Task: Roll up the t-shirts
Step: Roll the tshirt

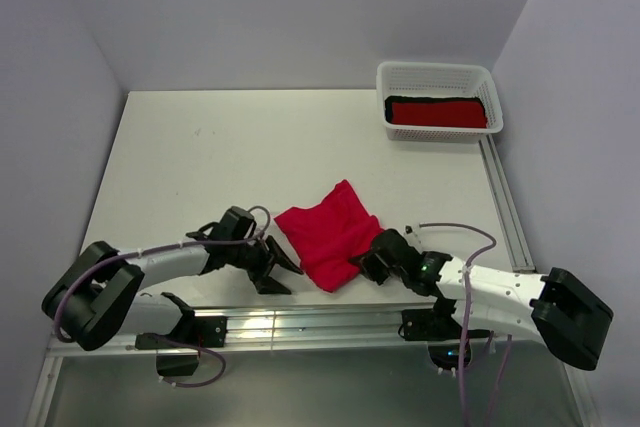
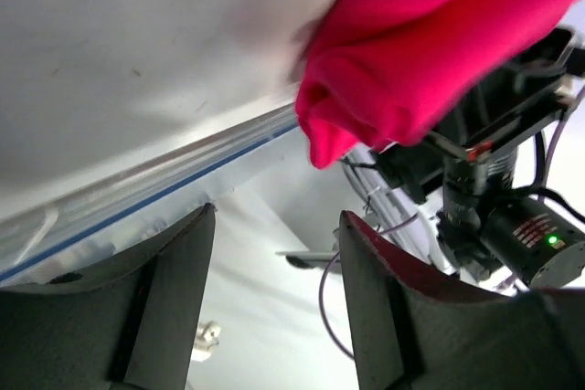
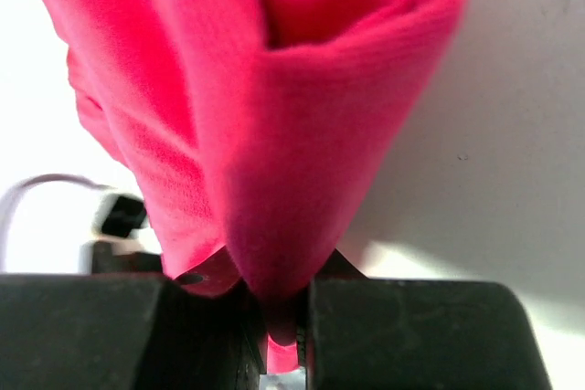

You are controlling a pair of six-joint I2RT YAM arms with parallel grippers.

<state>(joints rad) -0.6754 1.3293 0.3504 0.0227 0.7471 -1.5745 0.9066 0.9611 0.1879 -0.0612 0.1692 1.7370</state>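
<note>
A folded red t-shirt [image 1: 328, 227] lies on the white table near the front edge, between my two grippers. My right gripper [image 1: 362, 265] is shut on the shirt's near right edge; in the right wrist view the red fabric [image 3: 274, 116] is pinched between the jaws [image 3: 285, 317] and bunches up above them. My left gripper [image 1: 283, 272] is open and empty, just left of the shirt's near corner; in the left wrist view its fingers [image 2: 274, 317] stand wide apart with the shirt's corner [image 2: 411, 61] above them. A second red t-shirt [image 1: 437, 113] lies in the basket.
A white lattice basket [image 1: 438, 99] stands at the back right, holding the red shirt on a black cloth [image 1: 395, 102]. A metal rail [image 1: 505, 202] runs along the table's right side. Another rail [image 1: 300, 322] lines the front edge by the arm bases.
</note>
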